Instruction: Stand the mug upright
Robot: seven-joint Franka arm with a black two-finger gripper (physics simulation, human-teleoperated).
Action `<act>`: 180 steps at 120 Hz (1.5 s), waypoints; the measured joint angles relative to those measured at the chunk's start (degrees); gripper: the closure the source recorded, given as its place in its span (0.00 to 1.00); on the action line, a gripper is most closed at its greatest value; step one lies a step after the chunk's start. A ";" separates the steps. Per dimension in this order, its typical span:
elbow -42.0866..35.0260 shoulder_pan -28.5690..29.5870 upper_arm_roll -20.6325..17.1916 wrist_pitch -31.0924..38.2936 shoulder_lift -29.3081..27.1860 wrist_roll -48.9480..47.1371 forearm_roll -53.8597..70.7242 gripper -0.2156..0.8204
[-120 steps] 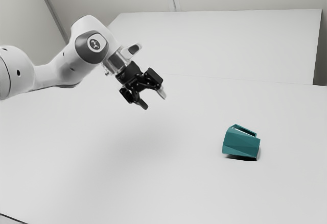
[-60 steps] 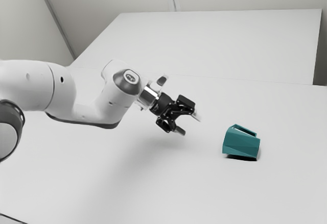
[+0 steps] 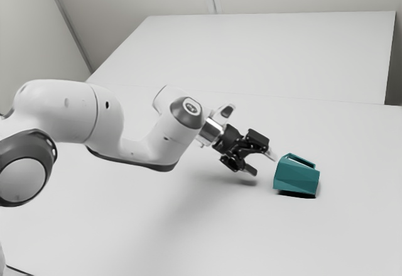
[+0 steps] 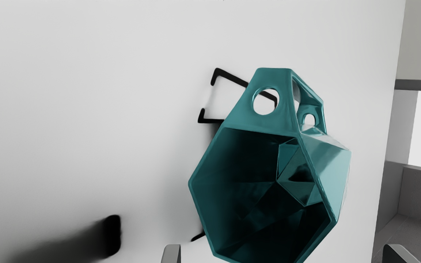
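Note:
The teal faceted mug [image 3: 296, 176] lies on its side on the table in the exterior view. Just to the exterior view's left of it is my gripper [image 3: 266, 164], open, with its fingertips near the mug and nothing held. In the wrist view the hollow inside of the mug [image 4: 261, 193] faces my hand, and its handle [image 4: 272, 98] juts out from the rim. The open gripper [image 4: 281, 254] has its two fingertips wide apart, with the mug's mouth showing between and beyond them.
The white table [image 3: 188, 226] carries the mug, and a dark shadow falls on it beside the hand in the wrist view. A pale raised panel [image 3: 264, 56] stands behind. The table's edge shows past the mug in the wrist view.
My arm has reached toward the exterior view's right and down, bringing the gripper from well away to close beside the mug. The mug has stayed where it was.

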 joint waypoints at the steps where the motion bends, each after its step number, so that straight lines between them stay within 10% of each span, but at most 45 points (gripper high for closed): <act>1: 0.17 -0.12 0.00 0.09 0.15 0.08 -0.02 0.21; 180: 5.27 -5.45 -0.09 1.35 5.84 7.39 -12.28 0.21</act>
